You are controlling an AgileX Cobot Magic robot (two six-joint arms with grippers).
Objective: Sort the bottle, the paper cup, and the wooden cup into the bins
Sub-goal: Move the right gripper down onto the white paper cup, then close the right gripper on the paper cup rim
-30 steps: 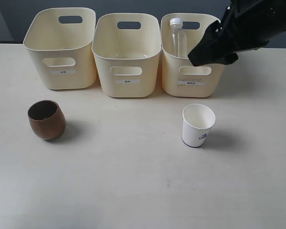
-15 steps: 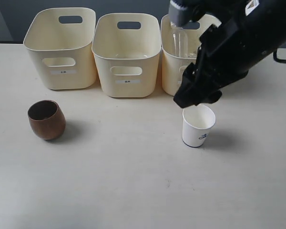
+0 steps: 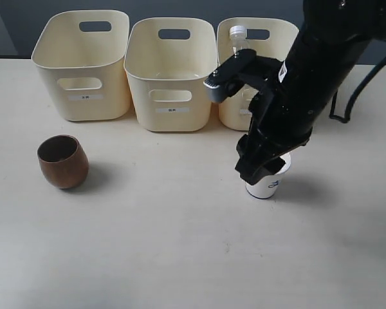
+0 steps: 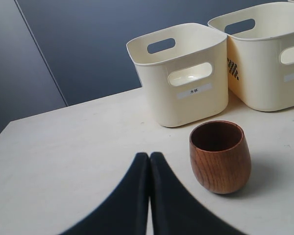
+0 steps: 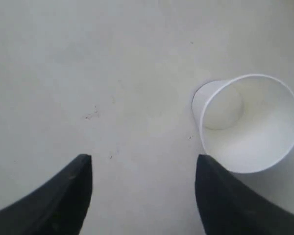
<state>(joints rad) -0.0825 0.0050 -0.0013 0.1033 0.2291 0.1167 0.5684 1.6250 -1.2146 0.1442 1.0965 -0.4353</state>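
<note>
- Exterior view: three cream bins stand in a row at the back of the bench (image 3: 180, 257). They are the middle bin (image 3: 172, 77), the left bin (image 3: 83, 64) touching or nearly touching it on one side, and the right bin (image 3: 280, 29) on the other.
- The bottle (image 3: 239, 45) stands upright inside the right bin, the one next to the middle bin, and its white cap shows above the rim.
- The paper cup (image 3: 265, 187) stands upright on the bench, in front of the middle bin and off to its right, well apart from it.
- The right claw (image 3: 260, 170) hangs low over the paper cup and hides its rim.
- The wooden cup (image 3: 63, 161) sits upright in front of the middle bin and well off to its left.
- Left wrist view: the left claw (image 4: 149, 159) has its two dark fingers pressed together with nothing between them.
- The wooden cup (image 4: 219, 156) stands near the fingertips but apart from them, in front of the left bin (image 4: 186, 73). The middle bin (image 4: 264, 58) shows at the frame's edge.
- Right wrist view: the right claw (image 5: 144, 176) is spread wide, with only bare bench between the fingers.
- The paper cup (image 5: 245, 127) is seen from above, empty and white inside, just beside one finger (image 5: 225, 196). It is not in the gap, and I cannot tell whether that finger touches it.
</note>
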